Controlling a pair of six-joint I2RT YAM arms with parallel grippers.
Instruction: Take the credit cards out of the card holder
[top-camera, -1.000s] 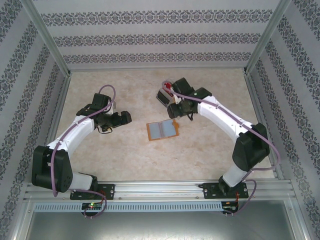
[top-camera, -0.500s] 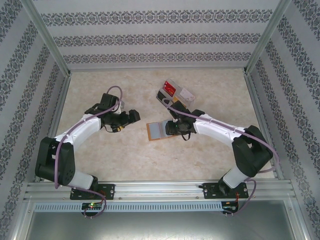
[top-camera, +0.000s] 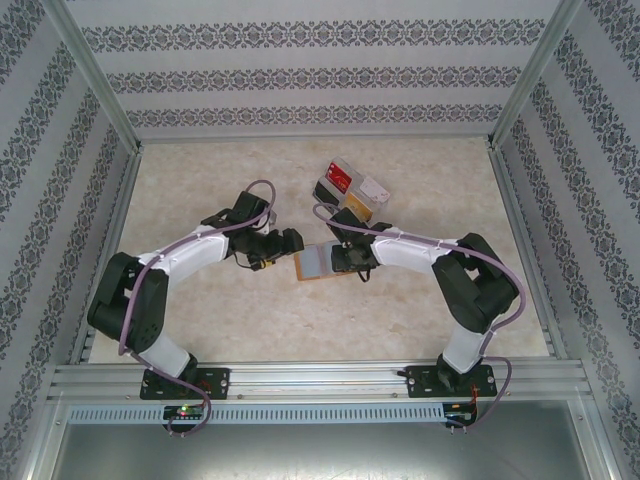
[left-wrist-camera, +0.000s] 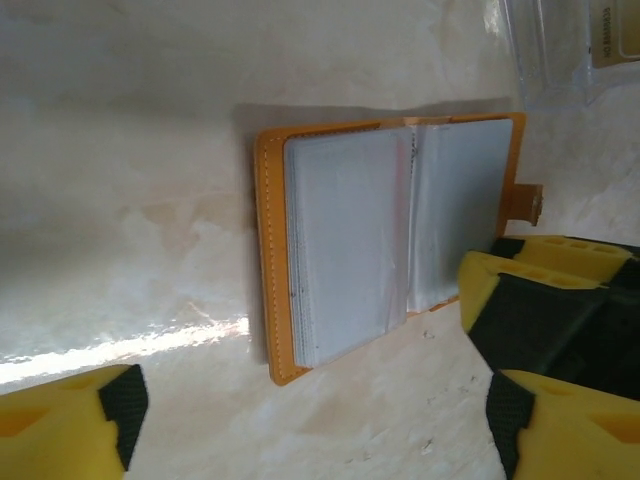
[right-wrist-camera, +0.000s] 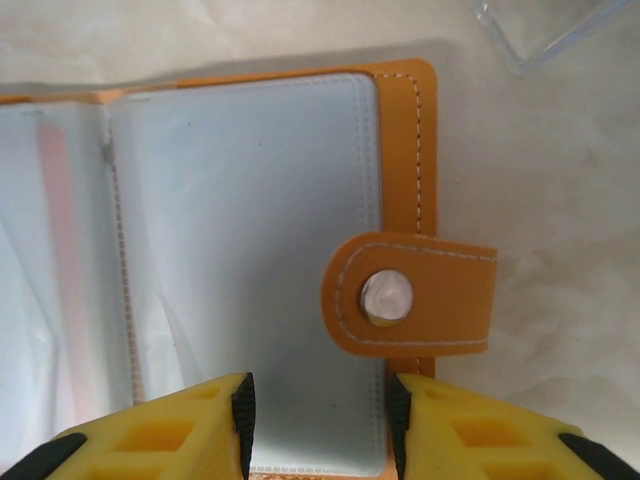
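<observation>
Shows card holder (top-camera: 322, 262) lying open, grey-blue pockets up, on table (top-camera: 230, 320) at centre of top view. Shows tab clasp (right-wrist-camera: 410, 295) sticking out at holder's right edge in right wrist view. Puts right pincer (right-wrist-camera: 320, 420) at holder's lower edge, jaws partly apart, pocket page visible in the gap, no grip to be made out. Puts left pincer (top-camera: 285, 243) just left of holder, not touching, jaws wide, nothing held. Places clear tray (top-camera: 352, 190) up-right of holder, red card (top-camera: 340, 179) inside.
</observation>
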